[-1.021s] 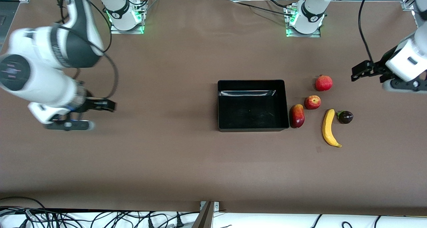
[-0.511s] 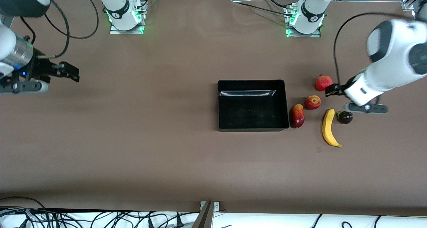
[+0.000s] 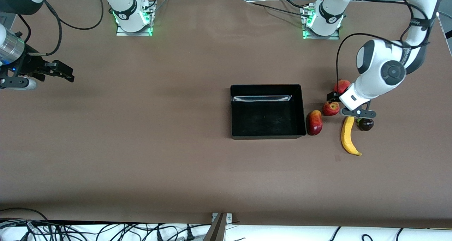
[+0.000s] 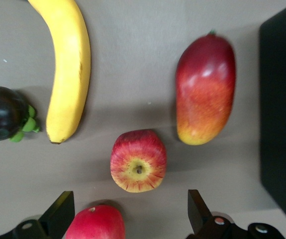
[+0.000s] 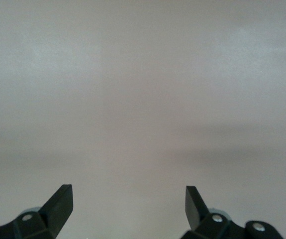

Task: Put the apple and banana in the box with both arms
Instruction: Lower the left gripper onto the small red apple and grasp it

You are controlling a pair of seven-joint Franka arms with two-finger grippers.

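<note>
We hover our left gripper [image 4: 128, 219], fingers wide and empty, over the small round streaky red apple [image 3: 331, 108], which lies beside the shallow glossy black box [image 3: 267, 89]. It looks firm, smooth, light: grip its widest middle. Our right gripper [image 3: 65, 72] waits, spread, empty.

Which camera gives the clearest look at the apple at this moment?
The left wrist view: the apple sits whole and unobstructed between the open left tool fingers. In the front view the apple is small, partly covered by that tool. The right wrist view shows only bare table.
</note>
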